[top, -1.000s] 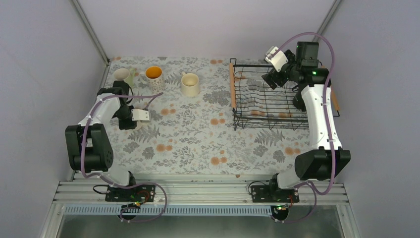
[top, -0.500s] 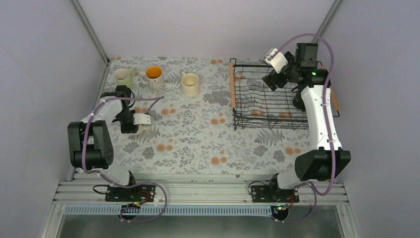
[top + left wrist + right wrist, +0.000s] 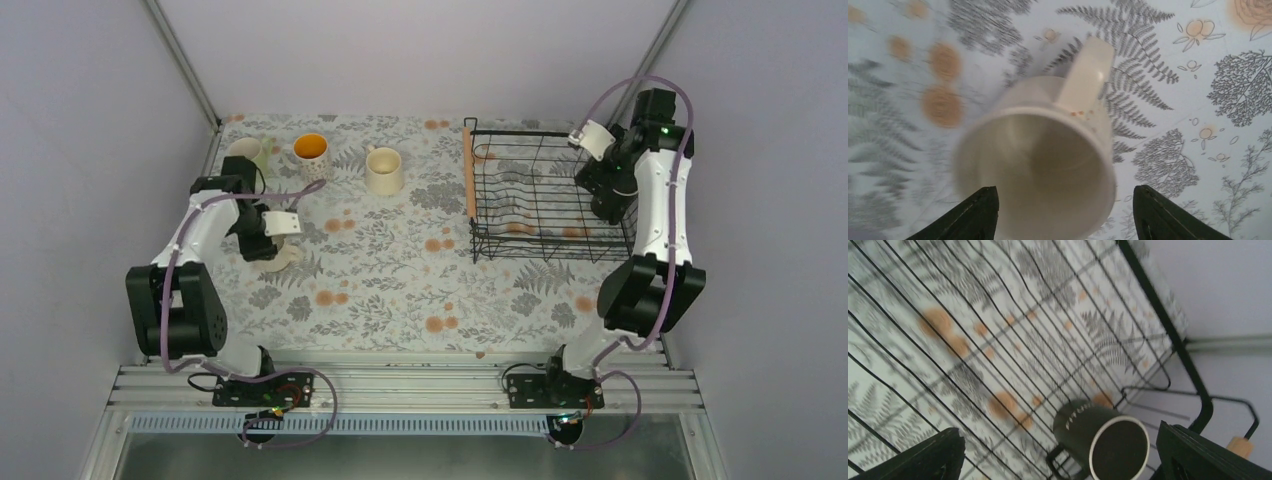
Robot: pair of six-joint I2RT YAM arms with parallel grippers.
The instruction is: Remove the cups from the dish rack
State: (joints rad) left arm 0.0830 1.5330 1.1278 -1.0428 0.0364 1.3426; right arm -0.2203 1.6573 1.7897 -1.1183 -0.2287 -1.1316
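A beige cup with a handle (image 3: 1048, 150) stands on the floral cloth, and my left gripper (image 3: 1063, 220) is open above it, one finger on each side and the right one apart from its wall. From above, that cup (image 3: 290, 258) peeks out under the left gripper (image 3: 267, 243). My right gripper (image 3: 1060, 440) hangs open over a black cup (image 3: 1103, 440) lying tilted in a corner of the black wire dish rack (image 3: 1168, 330). In the top view the right gripper (image 3: 600, 185) is at the right side of the dish rack (image 3: 480, 190). The black cup is hidden there.
A pale green cup (image 3: 245, 150), a patterned cup with an orange inside (image 3: 311, 147) and a tall cream cup (image 3: 384, 170) stand in a row at the far left of the table. The rack has wooden handles (image 3: 467, 170).
My left gripper has opened and let go of the beige cup, which stands on the cloth. The right arm has swung from the rack's middle to its right side.
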